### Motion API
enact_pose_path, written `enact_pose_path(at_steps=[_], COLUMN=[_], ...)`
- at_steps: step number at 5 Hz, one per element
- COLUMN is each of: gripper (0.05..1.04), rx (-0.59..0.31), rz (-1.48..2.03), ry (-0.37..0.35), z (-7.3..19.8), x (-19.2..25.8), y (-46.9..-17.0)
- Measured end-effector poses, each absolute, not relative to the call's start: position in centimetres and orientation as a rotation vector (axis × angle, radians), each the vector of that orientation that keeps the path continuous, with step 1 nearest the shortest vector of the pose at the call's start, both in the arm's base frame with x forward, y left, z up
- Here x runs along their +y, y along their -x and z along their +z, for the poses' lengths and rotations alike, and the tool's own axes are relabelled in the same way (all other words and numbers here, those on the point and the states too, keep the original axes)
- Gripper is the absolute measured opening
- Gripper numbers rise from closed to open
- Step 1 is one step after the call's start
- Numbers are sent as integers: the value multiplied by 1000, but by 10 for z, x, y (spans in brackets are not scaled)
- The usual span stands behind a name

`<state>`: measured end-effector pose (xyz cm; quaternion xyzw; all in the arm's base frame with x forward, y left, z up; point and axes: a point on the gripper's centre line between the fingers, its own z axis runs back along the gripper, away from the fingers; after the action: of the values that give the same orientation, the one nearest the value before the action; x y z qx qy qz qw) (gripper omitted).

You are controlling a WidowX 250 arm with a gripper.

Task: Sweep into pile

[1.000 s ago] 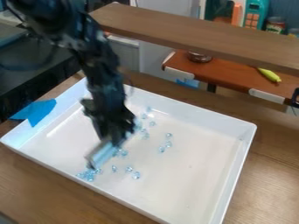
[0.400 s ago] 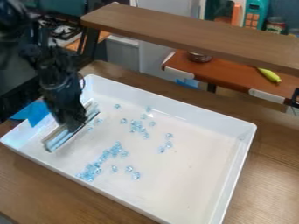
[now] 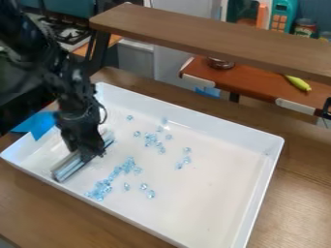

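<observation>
At the left side of the white tray, the gripper (image 3: 87, 156) hangs low and is shut on a long, flat sweeping tool (image 3: 69, 167), which lies diagonally along the tray floor. Just right of the tool, a band of clear blue pieces (image 3: 103, 186) runs from the lower left toward the tray's middle. A looser cluster of pieces (image 3: 152, 140) lies farther back, with several single ones around it. The white tray (image 3: 233, 131) holds all of them.
Blue tape (image 3: 37, 124) sticks to the tray's left rim. A wooden shelf board (image 3: 207, 38) crosses above the table behind the tray. Farther back stand a brown surface with a yellow-green toy (image 3: 298, 83) and a dark stove at upper left.
The gripper first went left with the tool, from over the pieces to the tray's left side, uncovering the band. Since then it has come slightly right and toward the front.
</observation>
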<state>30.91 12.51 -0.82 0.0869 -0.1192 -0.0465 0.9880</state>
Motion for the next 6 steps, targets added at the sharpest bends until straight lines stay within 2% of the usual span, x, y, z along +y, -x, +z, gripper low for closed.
enact_pose_path(at_steps=[3,4,5,6], gripper=[364,364,364,364], rx=[-136,-129,-137,-130], rz=[-33,-64,-48,-20], ry=[-106,-75,-73,-30], z=[-13,-11,-9,-6], x=[56,15,-13,-39], y=[-307,-299,-296,-297])
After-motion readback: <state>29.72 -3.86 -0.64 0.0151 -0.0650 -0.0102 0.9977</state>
